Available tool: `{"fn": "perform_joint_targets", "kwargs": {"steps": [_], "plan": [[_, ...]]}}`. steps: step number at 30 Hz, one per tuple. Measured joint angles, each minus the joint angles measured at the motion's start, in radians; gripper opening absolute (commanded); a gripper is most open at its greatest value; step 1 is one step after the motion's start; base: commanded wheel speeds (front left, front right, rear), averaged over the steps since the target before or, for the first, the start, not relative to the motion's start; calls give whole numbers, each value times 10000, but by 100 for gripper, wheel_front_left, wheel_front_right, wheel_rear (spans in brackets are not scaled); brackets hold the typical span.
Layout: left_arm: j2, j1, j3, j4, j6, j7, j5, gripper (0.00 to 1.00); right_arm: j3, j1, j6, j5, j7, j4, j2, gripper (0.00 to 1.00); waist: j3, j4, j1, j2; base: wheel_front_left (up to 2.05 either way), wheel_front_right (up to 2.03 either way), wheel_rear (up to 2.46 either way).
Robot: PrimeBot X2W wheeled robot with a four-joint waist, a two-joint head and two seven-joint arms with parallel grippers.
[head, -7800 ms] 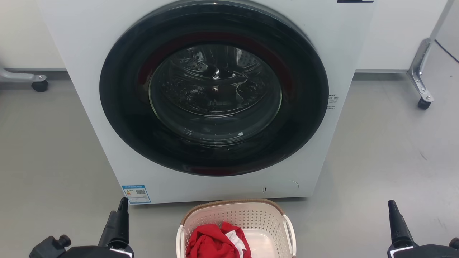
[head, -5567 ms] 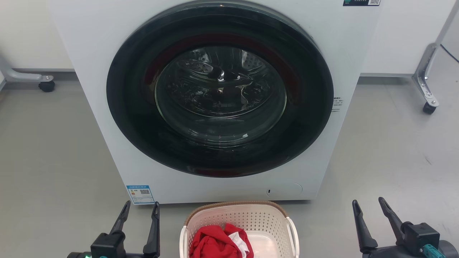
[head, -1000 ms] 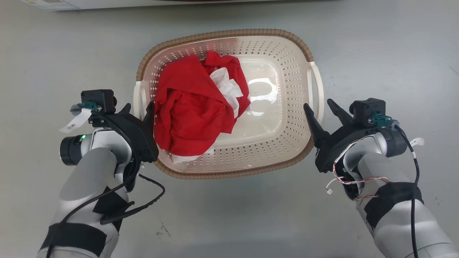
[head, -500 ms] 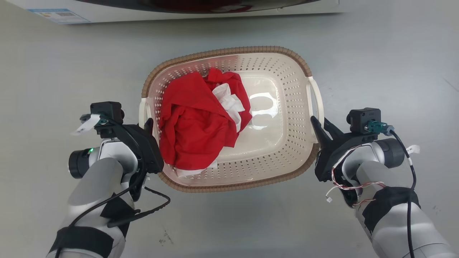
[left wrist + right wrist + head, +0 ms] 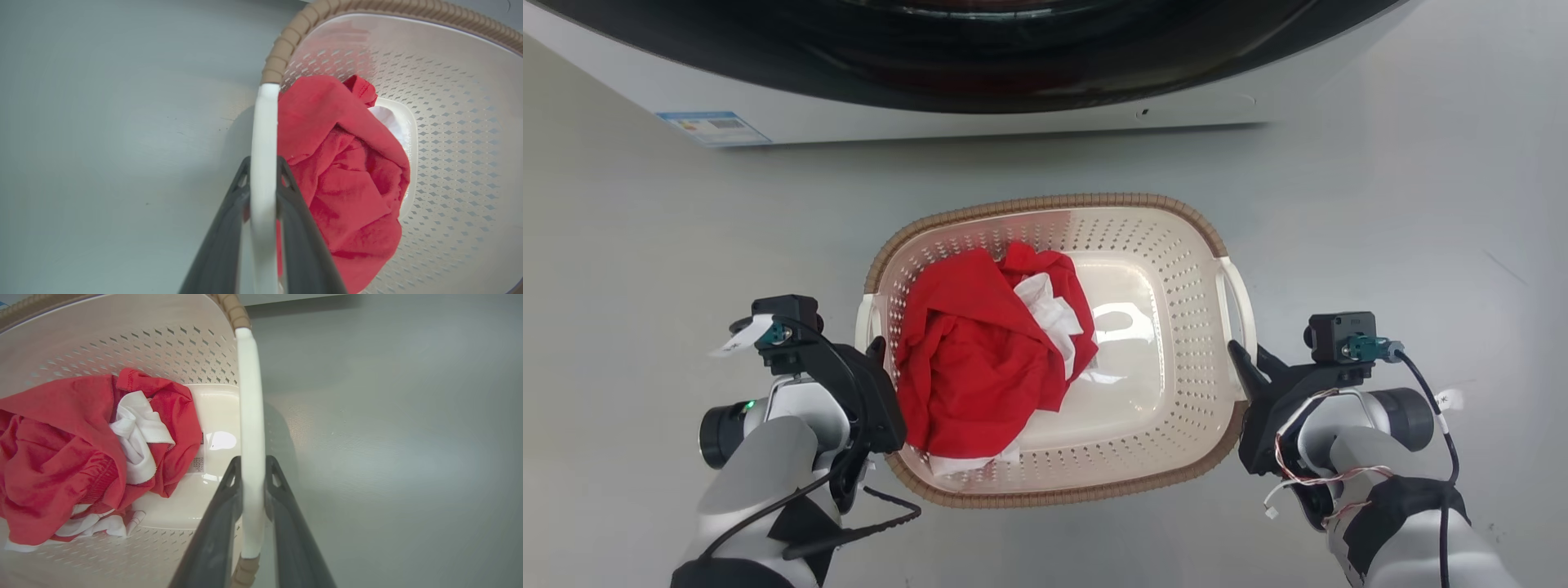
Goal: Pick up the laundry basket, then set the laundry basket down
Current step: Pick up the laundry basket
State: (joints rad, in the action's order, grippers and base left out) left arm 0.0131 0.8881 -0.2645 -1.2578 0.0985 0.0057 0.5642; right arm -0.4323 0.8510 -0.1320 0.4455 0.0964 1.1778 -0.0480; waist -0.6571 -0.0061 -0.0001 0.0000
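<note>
The cream laundry basket point(image 5: 1045, 202), with a brown rim, sits in the middle of the head view and holds crumpled red and white clothes point(image 5: 972, 359). My left gripper point(image 5: 876, 347) is shut on its left white handle point(image 5: 263, 122). In the left wrist view the two fingers point(image 5: 229, 228) pinch the handle from both sides. My right gripper point(image 5: 1241, 359) is shut on the right white handle point(image 5: 249, 396) in the same way. The basket throws a shadow on the grey floor beside each handle.
The white washing machine point(image 5: 931, 122) with its dark round door stands just beyond the basket's far rim. Bare grey floor point(image 5: 1405, 245) lies to the left, to the right and in front of the basket.
Both grippers have closed onto the basket's side handles. The head camera has moved, so the washing machine's base now shows along the top.
</note>
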Motion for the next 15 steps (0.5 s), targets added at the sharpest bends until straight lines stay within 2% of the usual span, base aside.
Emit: {"fn": "perform_joint_targets", "kwargs": {"steps": [15], "plan": [[-88,-1025,-86,-274,69,376,71,0,-416,-1102,-2,719,-698,382,105,0,1951,-90,-1,0,0,0,0]]}}
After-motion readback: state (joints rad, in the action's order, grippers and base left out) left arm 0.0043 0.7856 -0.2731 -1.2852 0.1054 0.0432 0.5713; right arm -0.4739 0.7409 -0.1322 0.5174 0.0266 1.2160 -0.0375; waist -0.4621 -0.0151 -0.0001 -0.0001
